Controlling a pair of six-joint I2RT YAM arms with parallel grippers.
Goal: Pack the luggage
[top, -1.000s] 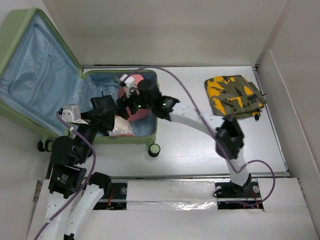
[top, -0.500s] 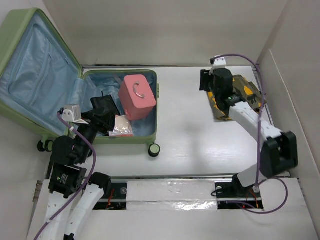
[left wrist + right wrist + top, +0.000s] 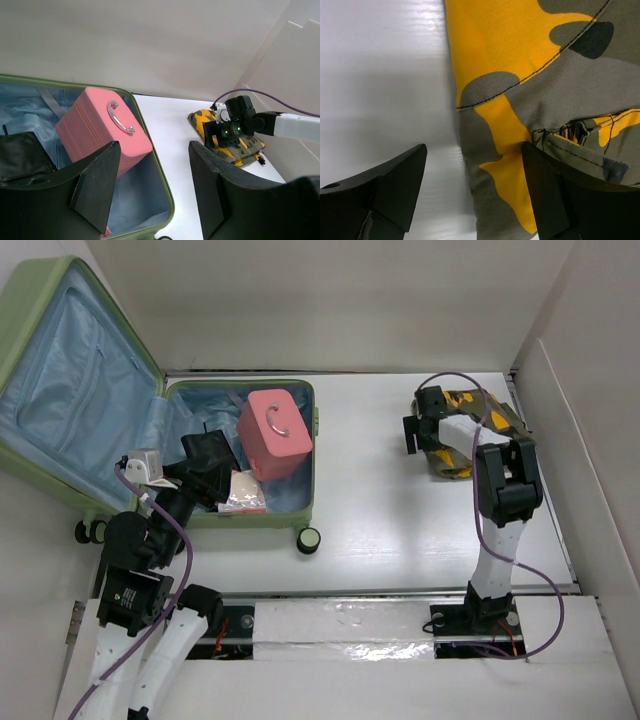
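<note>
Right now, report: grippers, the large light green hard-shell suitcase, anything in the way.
Left gripper open, empty, above light green hard-shell suitcase. Right gripper open, straddling edge of orange-and-olive camouflage garment. Suitcase open; pink box case, black pouch inside.

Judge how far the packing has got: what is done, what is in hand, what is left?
Done: the pink case, black pouch and a small packet lie in the open luggage. In hand: the right gripper, open, straddles the camouflage garment's edge on the table, not yet gripping it; the left gripper hangs open over the luggage, empty. Left: garment in, luggage shut.
</note>
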